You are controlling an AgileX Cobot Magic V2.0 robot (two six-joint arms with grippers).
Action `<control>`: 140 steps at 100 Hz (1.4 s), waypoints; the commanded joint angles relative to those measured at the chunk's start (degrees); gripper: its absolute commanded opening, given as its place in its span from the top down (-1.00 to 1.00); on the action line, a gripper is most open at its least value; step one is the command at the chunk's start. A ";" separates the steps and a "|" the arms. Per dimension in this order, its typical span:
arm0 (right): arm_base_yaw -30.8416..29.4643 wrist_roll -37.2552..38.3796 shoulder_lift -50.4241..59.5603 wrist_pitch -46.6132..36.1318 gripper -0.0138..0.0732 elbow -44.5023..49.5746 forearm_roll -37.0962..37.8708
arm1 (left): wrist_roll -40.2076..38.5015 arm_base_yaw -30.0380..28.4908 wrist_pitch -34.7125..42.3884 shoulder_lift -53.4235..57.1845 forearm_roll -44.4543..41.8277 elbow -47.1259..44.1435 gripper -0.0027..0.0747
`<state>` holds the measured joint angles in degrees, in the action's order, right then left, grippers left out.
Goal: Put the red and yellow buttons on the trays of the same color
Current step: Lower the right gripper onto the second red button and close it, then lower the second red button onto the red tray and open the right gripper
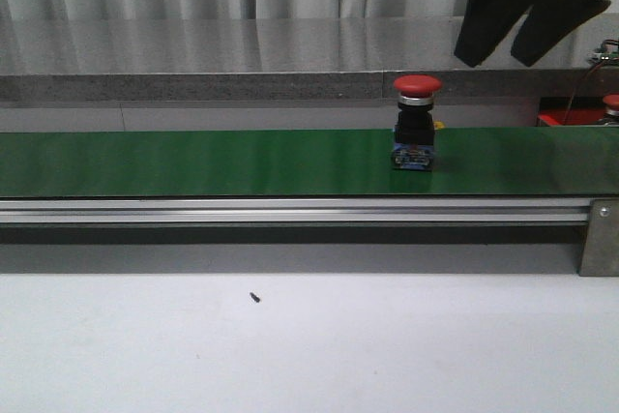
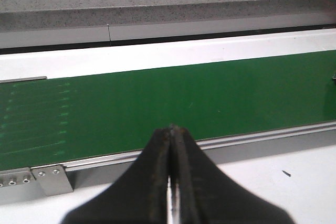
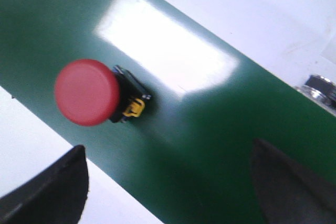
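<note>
Two red push-buttons are seen in the front view. One red button stands upright on the green belt, right of centre, its domed cap on top of a black body with a blue base. A second red button is only partly visible at the far right edge, beyond the belt, above a red tray of which a small strip is shown; whether it rests in the tray cannot be told. No yellow button is seen.

The right gripper is held high above the far side of the belt, up and to the right of the standing button, touching nothing. Its dark fingers are spread well apart; in the right wrist view the button is seen from above on the belt, well clear of both fingers.

The left gripper is held high over the white table, just near of the belt's metal rail, with its fingers pressed together and nothing between them. The stretch of belt before it carries nothing.

A tiny dark speck lies on the near table.
</note>
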<state>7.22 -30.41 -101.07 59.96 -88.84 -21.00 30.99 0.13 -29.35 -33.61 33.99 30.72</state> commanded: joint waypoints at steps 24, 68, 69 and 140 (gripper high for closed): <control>2.90 -0.64 1.51 -3.05 -0.74 -1.14 -0.93 | 0.03 0.48 3.50 -0.03 1.71 1.56 0.98; 2.97 1.99 -2.96 -2.14 -0.44 -1.14 4.12 | 0.03 0.48 3.50 -0.03 1.71 1.56 0.98; 2.97 1.99 -3.03 -2.14 -0.42 -1.14 4.21 | 0.03 0.48 3.50 -0.03 1.71 1.56 0.98; -12.43 2.66 -2.76 1.22 0.49 -18.54 7.91 | 0.03 0.48 3.50 -0.03 1.71 1.56 0.98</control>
<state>-1.26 -27.91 -107.13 63.95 -103.33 -13.64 30.99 0.13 -29.35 -33.61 33.99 30.72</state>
